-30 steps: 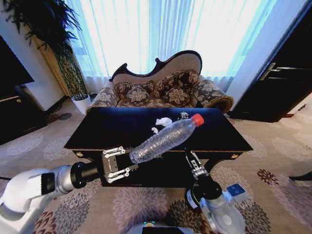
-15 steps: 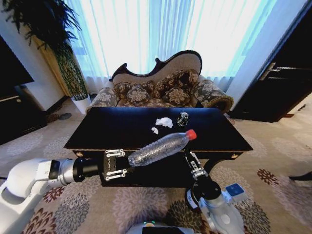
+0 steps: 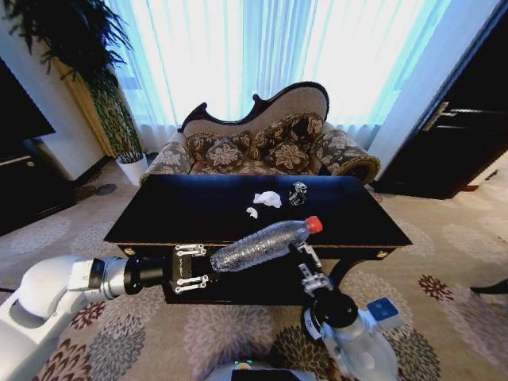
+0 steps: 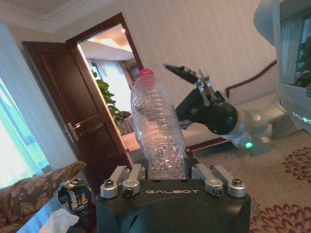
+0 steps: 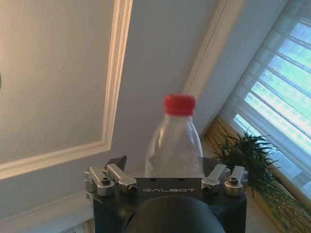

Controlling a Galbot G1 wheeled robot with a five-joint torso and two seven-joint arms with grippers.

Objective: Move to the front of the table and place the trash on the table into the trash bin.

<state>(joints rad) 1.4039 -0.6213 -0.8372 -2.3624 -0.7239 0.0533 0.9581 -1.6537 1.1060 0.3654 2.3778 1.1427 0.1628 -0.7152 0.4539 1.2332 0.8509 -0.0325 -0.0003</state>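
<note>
Left hand (image 3: 208,268) grips the bottle (image 3: 262,245) by its base, near the table (image 3: 182,210) front edge.
Right hand (image 3: 306,263) open, by the cap; carry level to bin, release low.

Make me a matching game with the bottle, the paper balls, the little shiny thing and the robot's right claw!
Things:
1. clear plastic bottle with red cap
2. small white paper balls
3. small dark shiny item
4. right gripper

Places:
A. low, near the table's front edge
B. held by the left gripper
C. on the dark glossy table, mid-top
D. on the table, just right of the paper

Pairs: 1-B, 2-C, 3-D, 4-A
</note>
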